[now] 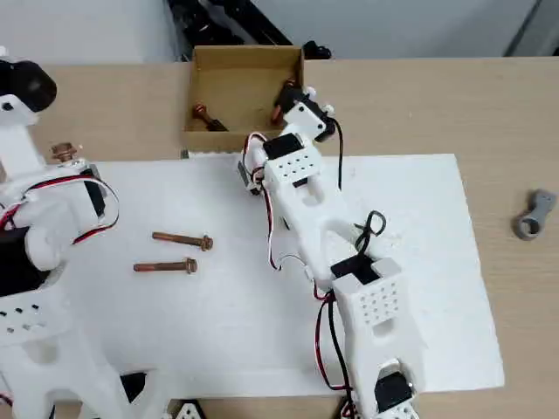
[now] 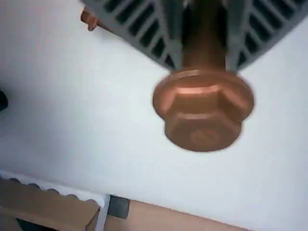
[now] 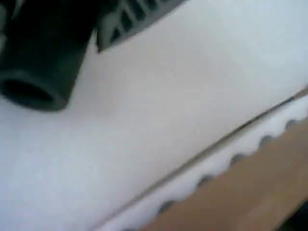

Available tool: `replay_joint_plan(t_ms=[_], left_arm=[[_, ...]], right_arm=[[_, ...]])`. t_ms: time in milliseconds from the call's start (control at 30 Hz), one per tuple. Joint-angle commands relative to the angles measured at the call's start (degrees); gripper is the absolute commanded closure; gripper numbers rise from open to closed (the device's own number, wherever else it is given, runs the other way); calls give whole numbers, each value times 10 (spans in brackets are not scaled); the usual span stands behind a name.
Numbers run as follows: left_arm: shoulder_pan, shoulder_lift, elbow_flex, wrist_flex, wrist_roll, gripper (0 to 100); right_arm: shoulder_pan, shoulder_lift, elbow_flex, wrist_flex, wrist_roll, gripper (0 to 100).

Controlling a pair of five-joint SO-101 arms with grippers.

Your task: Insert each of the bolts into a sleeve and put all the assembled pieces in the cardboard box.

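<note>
We see the left pincer [image 2: 204, 33] clamped on a copper bolt [image 2: 203, 108]. Its ribbed grey fingers [image 2: 139, 24] close round the smooth shank, hexagonal flanged head upward, at the left edge of the white foam sheet [image 1: 410, 262]. The right pincer [image 1: 248, 172] grips a dark round sleeve [image 3: 38, 67] near the sheet's far edge, just before the cardboard box [image 1: 244, 92]. Two loose bolts [image 1: 182, 239] lie left-to-right, heads right, on the sheet over the wooden bench [image 1: 489, 105].
</note>
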Motion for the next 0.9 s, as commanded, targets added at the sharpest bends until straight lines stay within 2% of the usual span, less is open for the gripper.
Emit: replay_joint_plan(t_ms=[0, 300, 500, 867], left_arm=[[0, -17, -2, -18, -7, 995], [0, -17, -1, -15, -5, 995], [0, -17, -1, -15, -5, 995], [-1, -17, -1, -14, -7, 995]], right_arm=[[10, 15, -18, -11, -4, 883], [10, 47, -18, -11, 0, 881], [9, 47, -18, -10, 1, 802], [9, 49, -18, -4, 2, 935]])
